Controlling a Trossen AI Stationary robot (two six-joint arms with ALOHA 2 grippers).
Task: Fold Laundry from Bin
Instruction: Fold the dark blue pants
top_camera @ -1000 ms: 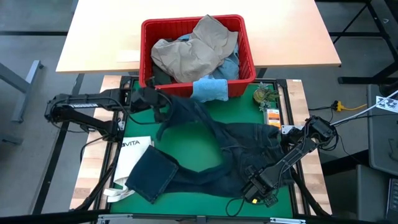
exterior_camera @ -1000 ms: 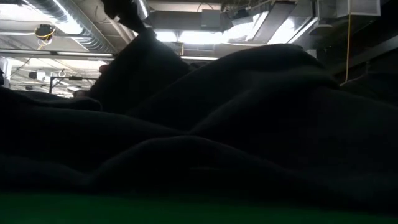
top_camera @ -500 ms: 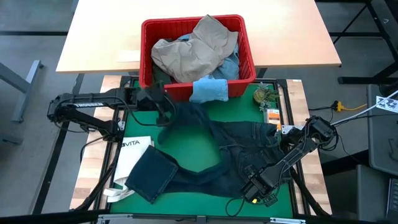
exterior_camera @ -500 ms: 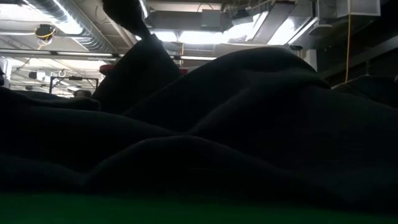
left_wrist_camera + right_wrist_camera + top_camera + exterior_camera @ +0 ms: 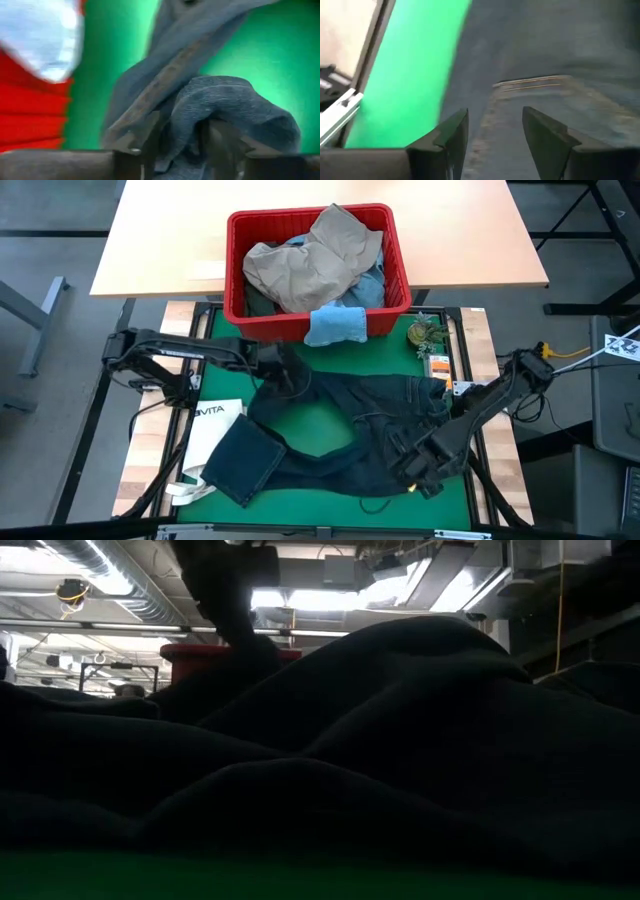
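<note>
I've got the left gripper (image 5: 290,375) clamped on a bunched fold of the dark navy jeans (image 5: 340,430), just in front of the red bin (image 5: 238,285); the wrist view shows denim (image 5: 220,107) wadded between both fingers (image 5: 145,135). The jeans lie spread across the green mat (image 5: 320,415), one leg end lapping over the white VITA tote (image 5: 215,425), while the bin holds the tan trousers (image 5: 310,260) with the small light blue cloth (image 5: 335,325) draped over its front rim. Right gripper (image 5: 492,132) sits with its jaws apart, nothing between them, low over the jeans at the mat's near right.
</note>
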